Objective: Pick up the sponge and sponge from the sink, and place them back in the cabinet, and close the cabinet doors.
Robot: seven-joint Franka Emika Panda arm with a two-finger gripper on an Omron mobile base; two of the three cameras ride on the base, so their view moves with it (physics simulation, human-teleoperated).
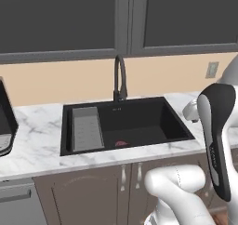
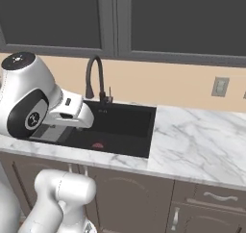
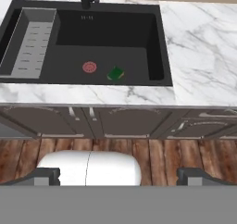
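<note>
One small sponge [image 3: 115, 73], green on top with a yellow edge, lies on the floor of the black sink [image 3: 106, 38], just right of the red drain disc [image 3: 89, 67]. The sink [image 1: 139, 122] [image 2: 120, 123] is set in a white marble counter. My gripper [image 3: 120, 176] hangs high above the counter's front edge, looking down into the basin. It is open, its fingertips [image 3: 46, 175] are wide apart, and nothing is between them. The sponge is well below and ahead of it. The cabinet and its doors are in view.
A grey ribbed tray [image 3: 32, 49] [image 1: 86, 129] fills the sink's left end. A black arched faucet [image 1: 120, 77] [image 2: 93, 78] stands behind the basin. Dark wall cupboards [image 1: 60, 19] hang overhead. Marble counter [image 2: 197, 135] stretches right. A dark appliance [image 1: 4, 122] sits at far left.
</note>
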